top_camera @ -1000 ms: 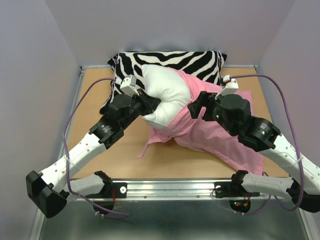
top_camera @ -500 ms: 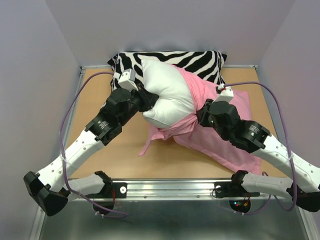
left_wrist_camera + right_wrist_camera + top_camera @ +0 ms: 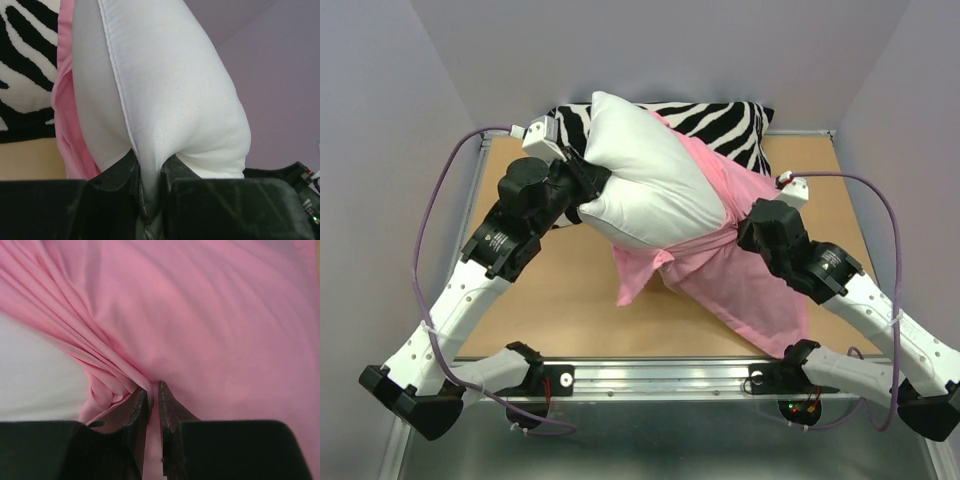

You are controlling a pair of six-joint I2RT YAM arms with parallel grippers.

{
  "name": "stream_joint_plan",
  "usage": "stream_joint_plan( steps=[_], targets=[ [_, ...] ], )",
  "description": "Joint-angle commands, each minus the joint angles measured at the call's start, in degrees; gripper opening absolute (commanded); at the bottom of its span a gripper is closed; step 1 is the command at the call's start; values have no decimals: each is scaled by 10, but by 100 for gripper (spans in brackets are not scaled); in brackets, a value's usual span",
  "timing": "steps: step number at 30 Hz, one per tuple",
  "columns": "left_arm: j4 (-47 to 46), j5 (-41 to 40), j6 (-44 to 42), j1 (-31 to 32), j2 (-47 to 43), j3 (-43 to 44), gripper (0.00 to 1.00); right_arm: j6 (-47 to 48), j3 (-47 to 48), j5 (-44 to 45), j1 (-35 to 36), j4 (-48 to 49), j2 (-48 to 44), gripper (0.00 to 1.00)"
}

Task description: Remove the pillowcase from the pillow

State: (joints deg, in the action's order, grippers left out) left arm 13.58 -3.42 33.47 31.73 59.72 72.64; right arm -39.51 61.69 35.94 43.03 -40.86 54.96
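Note:
The white pillow (image 3: 645,170) is lifted off the table and sticks halfway out of the pink pillowcase (image 3: 740,280). My left gripper (image 3: 582,195) is shut on the pillow's left edge; in the left wrist view white fabric (image 3: 170,110) is pinched between the fingers (image 3: 125,172). My right gripper (image 3: 745,225) is shut on a bunched fold of the pillowcase (image 3: 200,315) at the pillow's right side, with pink cloth drawn into pleats at the fingertips (image 3: 137,400). The pillowcase's lower part drapes down onto the table.
A zebra-striped cushion (image 3: 720,125) lies along the back edge of the wooden table (image 3: 560,300), right behind the pillow. Purple walls enclose the table on three sides. A metal rail (image 3: 660,375) runs along the near edge by the arm bases.
My right gripper has closed on the pillowcase and pulled right. My left gripper has raised the pillow up and back to the left, drawing more white out of the pink cover.

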Motion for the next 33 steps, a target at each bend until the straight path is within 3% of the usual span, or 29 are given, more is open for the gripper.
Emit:
stream_joint_plan(
  steps=[1, 6, 7, 9, 12, 16, 28, 33],
  targets=[
    [-137, -50, -14, -31, -65, 85, 0, 69, -40, -64, -94, -25, 19, 15],
    [-167, 65, -35, -31, -47, 70, 0, 122, -16, -203, -96, 44, 43, 22],
    [-168, 86, -46, -31, -44, 72, 0, 135, -4, -285, -97, 53, 41, 29],
    [-165, 132, -64, -31, -37, 73, 0, 146, 15, -335, -97, 73, 24, 45],
    [-177, 189, -65, -30, -46, 37, 0, 155, 68, -316, -97, 58, 22, 65],
    [-181, 221, -78, -30, -64, -33, 0, 166, 140, -270, -97, 54, 62, 77],
    [-163, 276, -121, -29, -67, -51, 0, 190, 373, -279, -96, 61, 226, 80],
    [-150, 281, -135, -29, -69, -45, 0, 211, 465, -262, -99, 45, 311, 87]
  ],
)
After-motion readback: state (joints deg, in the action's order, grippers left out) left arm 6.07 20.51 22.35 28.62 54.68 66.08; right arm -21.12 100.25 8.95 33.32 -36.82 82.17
